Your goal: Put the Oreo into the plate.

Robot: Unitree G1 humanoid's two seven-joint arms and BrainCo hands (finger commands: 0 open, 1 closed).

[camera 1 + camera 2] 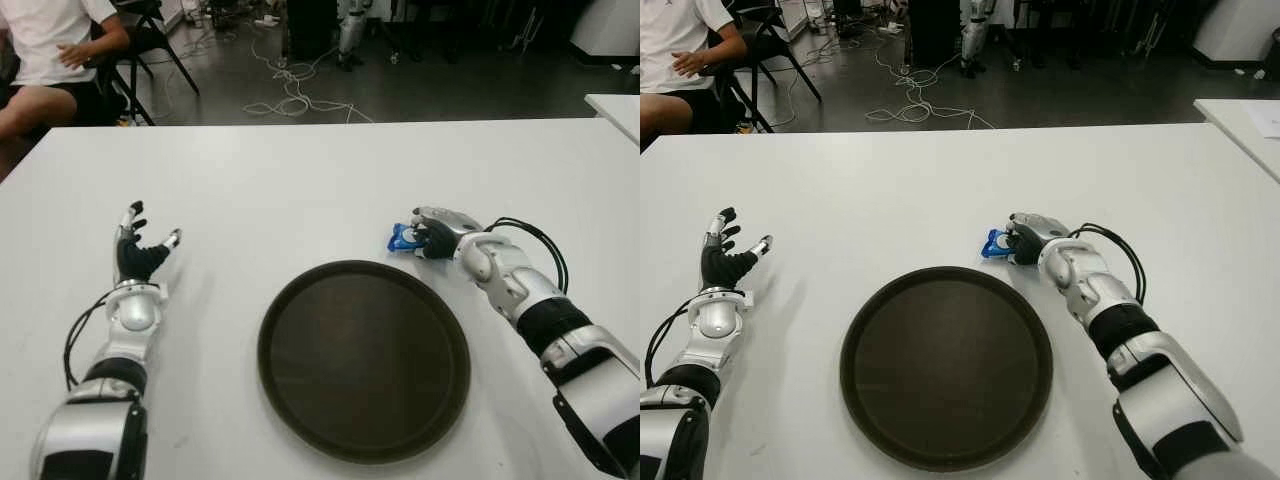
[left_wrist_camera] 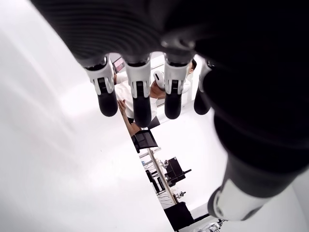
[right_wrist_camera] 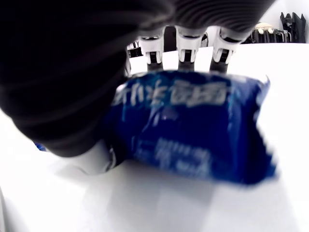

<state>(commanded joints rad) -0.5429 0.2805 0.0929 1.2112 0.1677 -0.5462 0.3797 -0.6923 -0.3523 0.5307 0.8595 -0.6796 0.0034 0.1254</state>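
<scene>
One crinkly blue Oreo packet (image 3: 193, 125) | right robot hand (image 1: 436, 234) clasps | round plate (image 1: 364, 358) beside

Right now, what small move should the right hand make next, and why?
Probably lift and carry toward the plate. The right hand is closed on the Oreo on the table beyond the plate's rim; the plate holds nothing. The left hand shows open, left of the plate.

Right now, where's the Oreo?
The Oreo pack sits in the right hand, on the table just beyond the plate's far right rim.
</scene>
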